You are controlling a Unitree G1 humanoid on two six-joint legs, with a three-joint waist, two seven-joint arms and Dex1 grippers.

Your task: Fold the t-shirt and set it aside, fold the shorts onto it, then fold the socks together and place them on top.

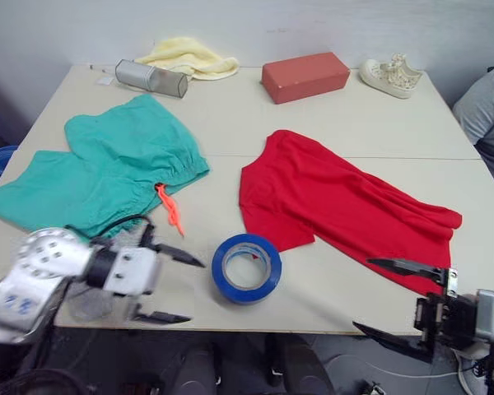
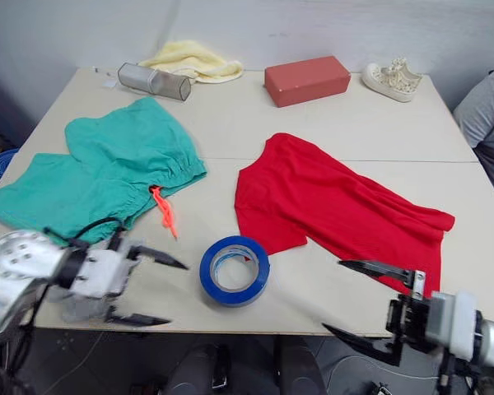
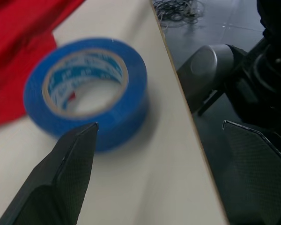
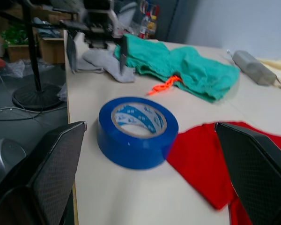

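**Shirt fold not started yet**

The table (image 1: 354,123) holds everything. The t-shirt (image 1: 337,202) lies rumpled right of centre, the shorts (image 1: 107,173) spread far left, and the socks (image 4: 105,63) are, I think, that grey heap at the near-left edge. A blue tape roll (image 1: 247,267) sits between both released pincers, left gripper (image 1: 174,286) and right gripper (image 1: 399,300). Next move: grip the tape roll with the left gripper.

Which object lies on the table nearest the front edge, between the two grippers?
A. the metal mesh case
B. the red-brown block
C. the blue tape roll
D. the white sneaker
C: the blue tape roll lies near the table's front edge between the left gripper and the right gripper, just in front of the t-shirt.
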